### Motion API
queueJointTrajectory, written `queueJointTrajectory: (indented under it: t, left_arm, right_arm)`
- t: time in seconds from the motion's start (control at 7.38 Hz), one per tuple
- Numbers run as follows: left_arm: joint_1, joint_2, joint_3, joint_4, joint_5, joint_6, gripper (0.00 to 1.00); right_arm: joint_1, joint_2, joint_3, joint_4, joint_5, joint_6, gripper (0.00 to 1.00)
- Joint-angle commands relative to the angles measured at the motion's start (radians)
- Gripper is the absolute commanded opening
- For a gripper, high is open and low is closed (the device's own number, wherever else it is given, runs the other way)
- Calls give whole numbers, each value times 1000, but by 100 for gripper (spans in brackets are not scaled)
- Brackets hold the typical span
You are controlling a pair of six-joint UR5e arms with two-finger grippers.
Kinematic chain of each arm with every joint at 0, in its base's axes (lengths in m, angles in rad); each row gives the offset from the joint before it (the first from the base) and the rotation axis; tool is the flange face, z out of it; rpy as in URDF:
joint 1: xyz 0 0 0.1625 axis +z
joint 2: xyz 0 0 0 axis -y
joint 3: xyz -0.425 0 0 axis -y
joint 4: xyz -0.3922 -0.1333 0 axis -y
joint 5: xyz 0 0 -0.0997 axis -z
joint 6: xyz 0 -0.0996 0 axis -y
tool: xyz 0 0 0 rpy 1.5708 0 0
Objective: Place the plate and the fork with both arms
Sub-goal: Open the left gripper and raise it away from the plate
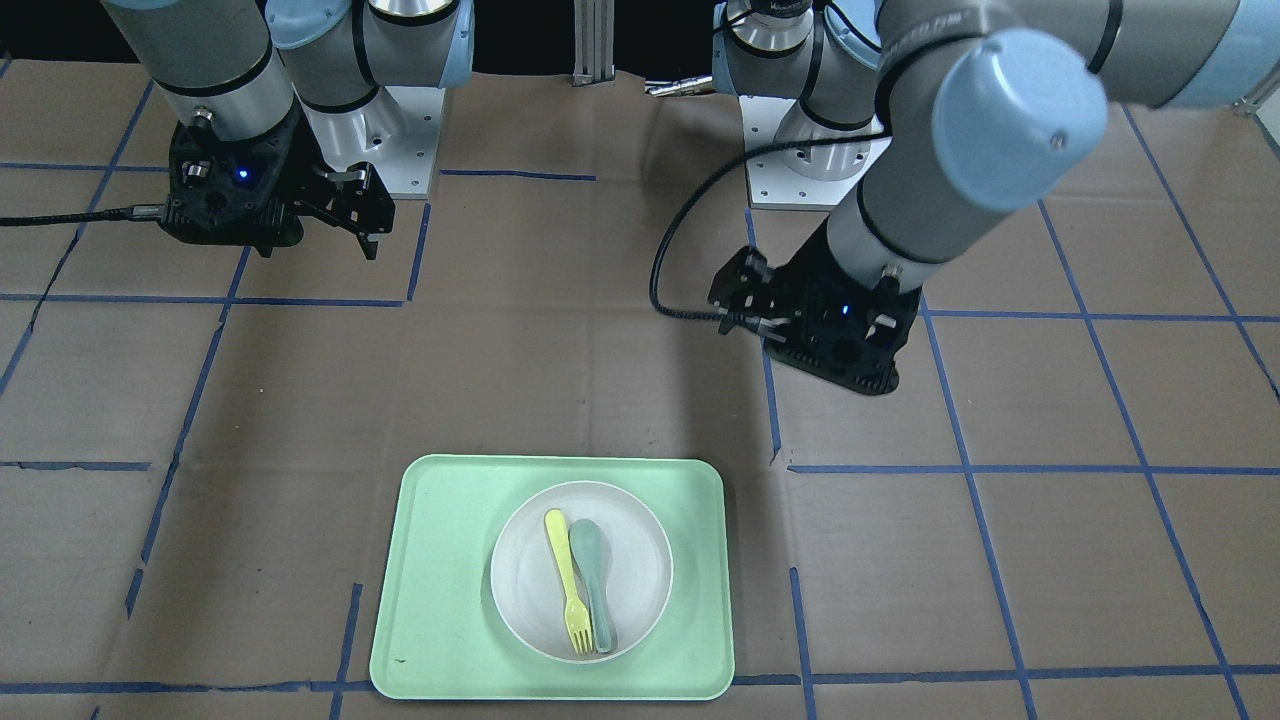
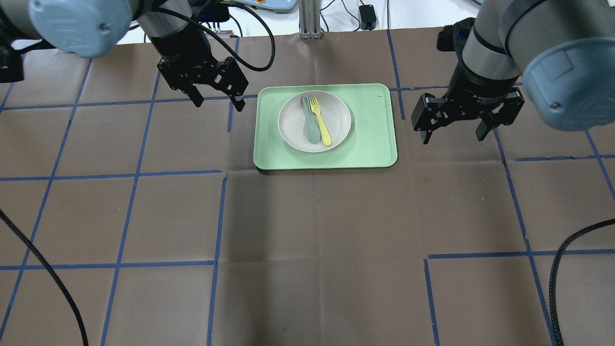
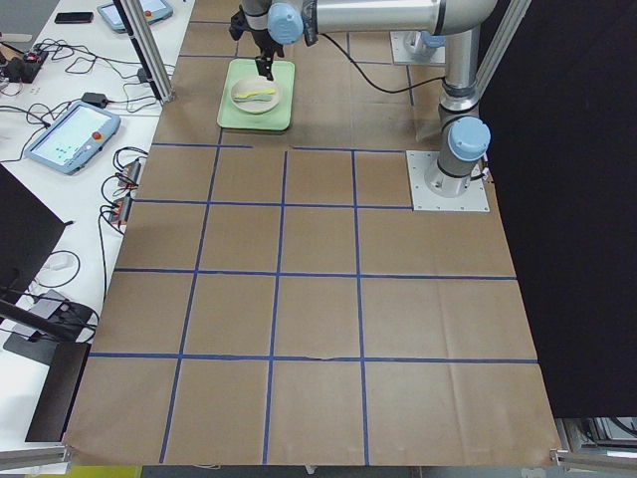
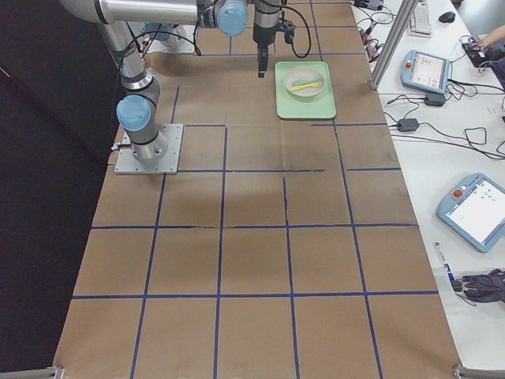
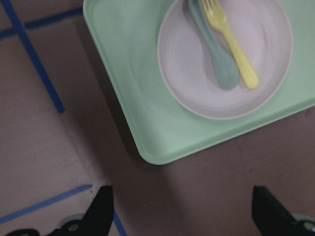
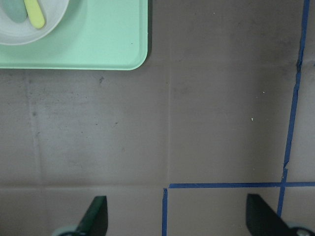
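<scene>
Approach stage, nothing picked yet. L gripper (image 2: pixel 217 102) has jaws apart and empty, hovering just off one short edge of the tray (image 2: pixel 370 134). R gripper (image 2: pixel 452 137) is likewise apart and empty, off the opposite edge. Plate (image 2: pixel 294 129) sits on the tray between the two, looks nearer L. Fork (image 2: pixel 321 122) lies flat in the plate on the R-gripper side of the spoon (image 2: pixel 310 122), hard against it. Fork long axis runs approx crosswise to the line joining the grippers. Tines point away from robot base; handle end is nearer base, slanted a bit twd R gripper. Judgement: R takes fork first, jaws across the narrow handle near its free end, clear of spoon. L then takes the plate rim facing it, one finger in, one out, kept level.
</scene>
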Motion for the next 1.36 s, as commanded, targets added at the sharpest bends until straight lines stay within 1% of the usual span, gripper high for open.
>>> queueJointTrajectory:
  t: [0.0,0.14,0.41,0.54,0.68,0.81,0.95,1.08,1.22]
  left_arm:
    - [22,158,-71,-67,10,10,100]
    - [40,177,-92,-138,4,44,100]
    - [83,234,-92,-137,14,39,100]
    - [85,254,-103,-139,89,-3,100]
    - [85,260,-105,-139,153,-128,100]
    - [83,242,-123,-137,154,-161,100]
    - [82,266,-173,-104,153,-218,100]
    - [83,281,-232,-11,159,-256,100]
    - [83,288,-244,17,157,-252,100]
  right_arm:
    - [0,1,0,-4,3,-2,100]
    - [0,-1,-5,-4,-3,-8,100]
    - [-3,-1,-15,-4,5,-12,100]
    - [-3,1,-29,-6,9,-12,100]
    - [-2,7,-43,-4,3,-12,100]
    - [3,9,-61,-6,11,-12,100]
    - [7,48,-99,-6,9,-12,100]
    - [18,114,-154,1,11,2,100]
    - [35,169,-219,10,12,13,100]
